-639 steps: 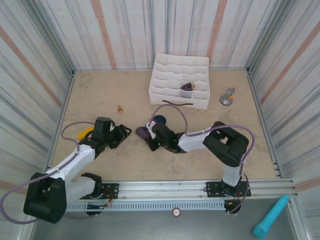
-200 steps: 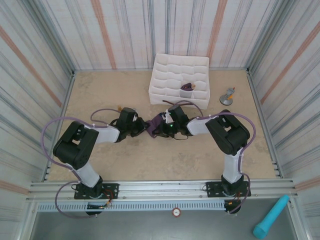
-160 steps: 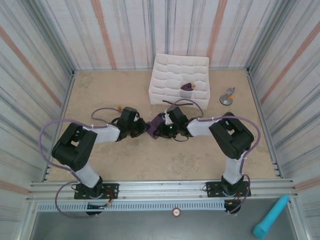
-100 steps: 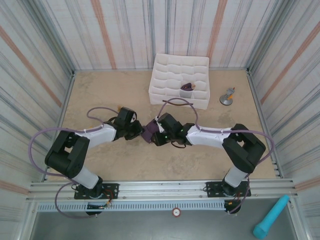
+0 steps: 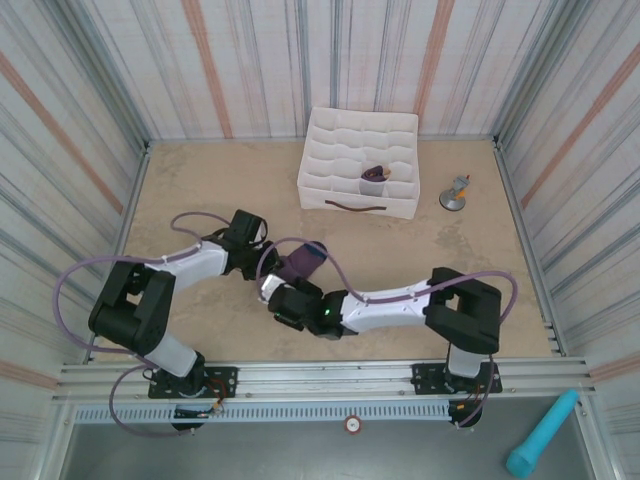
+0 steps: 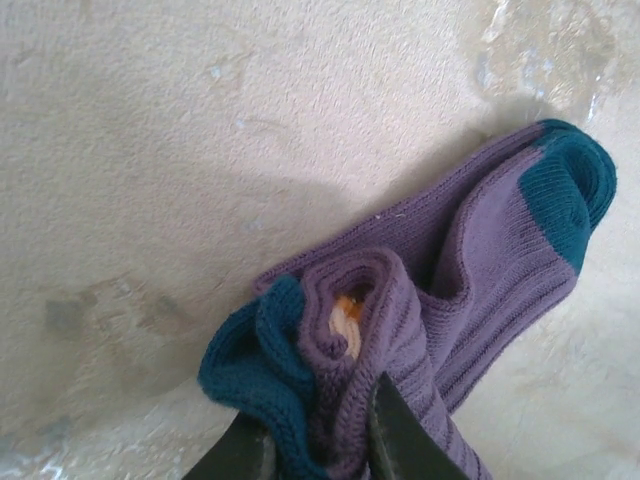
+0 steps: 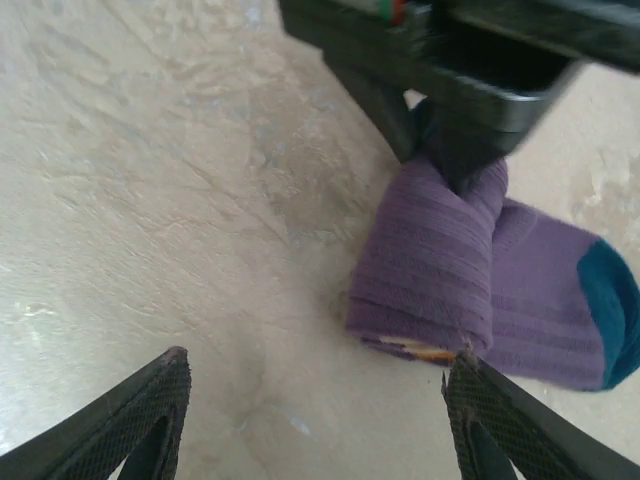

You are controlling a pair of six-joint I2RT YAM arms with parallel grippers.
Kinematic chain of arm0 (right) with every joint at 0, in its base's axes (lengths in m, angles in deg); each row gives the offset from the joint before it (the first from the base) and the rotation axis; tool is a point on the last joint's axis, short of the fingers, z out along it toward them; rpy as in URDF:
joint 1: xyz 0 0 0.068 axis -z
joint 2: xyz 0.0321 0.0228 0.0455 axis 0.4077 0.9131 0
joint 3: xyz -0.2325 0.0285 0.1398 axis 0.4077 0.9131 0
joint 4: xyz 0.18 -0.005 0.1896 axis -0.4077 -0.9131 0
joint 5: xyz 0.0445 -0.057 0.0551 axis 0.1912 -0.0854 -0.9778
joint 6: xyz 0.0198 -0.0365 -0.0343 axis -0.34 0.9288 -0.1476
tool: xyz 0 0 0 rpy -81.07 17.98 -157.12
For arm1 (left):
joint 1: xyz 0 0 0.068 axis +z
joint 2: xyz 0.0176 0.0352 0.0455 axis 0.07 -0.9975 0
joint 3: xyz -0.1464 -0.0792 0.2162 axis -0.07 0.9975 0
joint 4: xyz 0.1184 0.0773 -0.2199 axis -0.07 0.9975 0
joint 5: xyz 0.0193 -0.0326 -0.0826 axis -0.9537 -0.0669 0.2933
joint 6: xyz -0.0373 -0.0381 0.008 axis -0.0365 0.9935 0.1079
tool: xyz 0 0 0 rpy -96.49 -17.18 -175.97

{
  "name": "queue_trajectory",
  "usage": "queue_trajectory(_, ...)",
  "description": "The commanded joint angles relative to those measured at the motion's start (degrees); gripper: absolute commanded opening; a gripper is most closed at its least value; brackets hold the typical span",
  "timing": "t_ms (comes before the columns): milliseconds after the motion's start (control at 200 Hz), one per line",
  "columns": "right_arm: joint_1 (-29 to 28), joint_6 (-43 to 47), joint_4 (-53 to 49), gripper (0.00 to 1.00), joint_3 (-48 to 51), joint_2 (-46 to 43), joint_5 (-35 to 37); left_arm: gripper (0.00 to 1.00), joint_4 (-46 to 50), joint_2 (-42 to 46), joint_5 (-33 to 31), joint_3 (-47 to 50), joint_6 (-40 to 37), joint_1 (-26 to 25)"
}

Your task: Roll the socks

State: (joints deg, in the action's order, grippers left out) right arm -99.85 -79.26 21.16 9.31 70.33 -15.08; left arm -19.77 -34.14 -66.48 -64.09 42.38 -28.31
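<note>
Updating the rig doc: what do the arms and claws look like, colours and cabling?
The left arm and right arm have white links with black joint housings; a lilac cable loops along each. The left claw and right claw are black; the right's fingers show a fine grid texture.

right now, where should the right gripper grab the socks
Probably grip the socks across the roll's near end, where orange peeks out, approaching low from the open right gripper side. The left gripper pinches the far end, and the flat teal toe offers little bulk.
</note>
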Motion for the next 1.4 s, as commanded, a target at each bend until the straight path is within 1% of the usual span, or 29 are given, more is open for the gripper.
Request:
queue_trajectory(0, -1.3, 8.7, 2.7, 0.69, -1.4, 4.4, 10.0, 0.0, 6.8, -1.4, 1.7, -1.2, -3.1, 0.6)
queue_trajectory(120, -1.3, 10.2, 3.3, 0.69, -3.0, 7.8, 12.0, 0.0, 6.5, -1.5, 2.2, -0.7, -3.7, 0.7)
queue_trajectory(240, -1.3, 13.6, 6.9, 0.69, -2.6, 9.9, 14.8, 0.0, 6.2, -1.8, 3.1, 0.2, -3.7, 1.1)
queue_trajectory(321, -0.7, 14.8, 8.9, 0.69, -2.3, 11.0, 14.8, 0.0, 6.2, -1.6, 3.2, 0.5, -3.7, 1.1)
queue_trajectory(471, 0.6, 15.3, 10.8, 0.62, -1.9, 12.9, 14.8, 0.0, 6.4, -1.3, 3.1, 1.0, -3.7, 1.2)
queue_trajectory(561, 1.4, 14.7, 11.6, 0.55, -1.0, 13.4, 14.3, 0.0, 6.4, -1.0, 3.2, 1.3, -3.8, 1.3)
queue_trajectory(701, 2.4, 12.5, 11.9, 0.41, 0.0, 13.9, 13.5, 0.0, 5.3, -1.2, 4.8, 2.0, -3.7, 1.6)
queue_trajectory(731, 2.6, 11.9, 11.9, 0.36, 0.1, 14.0, 13.3, 0.0, 5.1, -1.3, 5.0, 2.0, -3.6, 1.6)
queue_trajectory(786, 3.1, 10.8, 11.4, 0.23, 0.2, 14.3, 13.0, 0.0, 4.9, -1.4, 5.3, 2.1, -3.7, 1.6)
queue_trajectory(847, 3.7, 8.9, 10.4, 0.12, 0.2, 14.2, 11.8, 0.0, 4.8, -1.3, 5.3, 2.2, -3.7, 1.6)
queue_trajectory(882, 4.1, 7.3, 9.4, 0.05, 0.3, 14.0, 10.4, 0.03, 4.8, -1.1, 5.2, 2.3, -3.6, 1.6)
queue_trajectory(917, 4.8, 5.6, 8.6, 0.0, 0.6, 13.4, 8.3, 0.08, 4.8, -0.8, 5.2, 2.4, -3.3, 1.7)
queue_trajectory(972, 5.7, 3.2, 8.3, 0.0, 1.6, 12.5, 5.4, 0.17, 4.7, -0.3, 5.2, 2.6, -3.1, 1.9)
queue_trajectory(1077, 7.3, 0.3, 8.4, 0.0, 3.2, 11.4, 1.3, 0.44, 4.6, 0.9, 5.2, 3.1, -2.6, 2.3)
queue_trajectory(1147, 8.2, -1.0, 8.1, 0.0, 3.9, 11.0, -0.9, 0.57, 3.1, 1.5, 7.0, 3.9, -1.8, 3.0)
queue_trajectory(1242, 9.3, -2.3, 7.7, 0.0, 4.4, 11.1, -3.5, 0.65, 1.2, 2.1, 8.9, 4.9, -0.6, 4.0)
queue_trajectory(1393, 10.7, -4.6, 7.5, 0.0, 5.3, 11.1, -6.5, 0.69, -3.0, 3.8, 11.0, 7.8, 2.2, 6.1)
